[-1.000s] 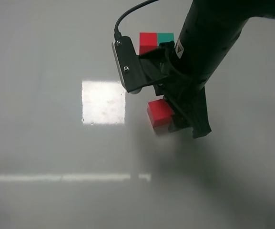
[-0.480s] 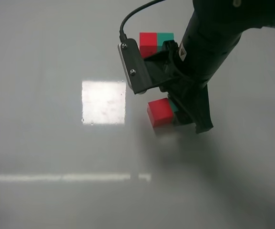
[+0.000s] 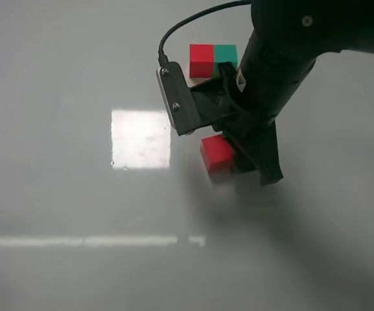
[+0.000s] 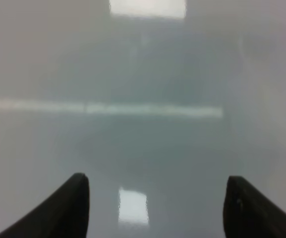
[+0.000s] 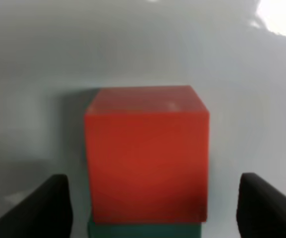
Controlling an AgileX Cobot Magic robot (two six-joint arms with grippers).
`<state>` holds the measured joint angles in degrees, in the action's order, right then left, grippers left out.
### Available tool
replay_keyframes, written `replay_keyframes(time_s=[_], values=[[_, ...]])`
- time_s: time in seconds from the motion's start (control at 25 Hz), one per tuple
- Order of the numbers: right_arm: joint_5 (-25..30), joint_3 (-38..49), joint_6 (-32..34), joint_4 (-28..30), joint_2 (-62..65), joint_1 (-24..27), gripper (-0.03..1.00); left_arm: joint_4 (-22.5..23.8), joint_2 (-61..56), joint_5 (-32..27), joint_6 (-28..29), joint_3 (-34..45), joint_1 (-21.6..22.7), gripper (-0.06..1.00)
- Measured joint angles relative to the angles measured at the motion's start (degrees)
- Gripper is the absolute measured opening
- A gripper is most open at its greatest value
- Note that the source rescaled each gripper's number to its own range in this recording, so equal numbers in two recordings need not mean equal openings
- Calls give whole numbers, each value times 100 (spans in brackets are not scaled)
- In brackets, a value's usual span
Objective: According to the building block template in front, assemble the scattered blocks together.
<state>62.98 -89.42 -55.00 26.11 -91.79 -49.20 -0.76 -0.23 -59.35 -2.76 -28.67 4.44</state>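
The right gripper (image 3: 255, 165) hangs low over the two scattered blocks on a pale grey table (image 3: 57, 207), its jaws spread wide to either side with nothing between the fingertips but the cubes they flank. The red block (image 5: 146, 153) sits in the middle of the scene, a little right of a bright square of reflected light, and the right wrist view shows a strip of the teal-green block (image 5: 145, 229) pressed flush against one of its faces; in the high view that green cube is hidden beneath the black arm. The building block template (image 3: 213, 59), red cube on the left and green on the right, lies at the far side, well apart from the pair. By the look of it the joining step is at or near its end: the two loose cubes appear to touch in the template's order. What remains, on this reading, is a clean lift away without nudging either cube, and perhaps a squaring-up if the faces are not aligned. The right arm slants down from the far right, wrist camera bracket jutting to the left. The left gripper (image 4: 155, 208) is parked over bare table, jaws apart and empty.
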Motion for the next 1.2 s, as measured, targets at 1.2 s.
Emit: replay_keyframes(time_s=[1.2], values=[[-55,5,85,-217,-66,214,38,0,0,0,-10,0,0,46]])
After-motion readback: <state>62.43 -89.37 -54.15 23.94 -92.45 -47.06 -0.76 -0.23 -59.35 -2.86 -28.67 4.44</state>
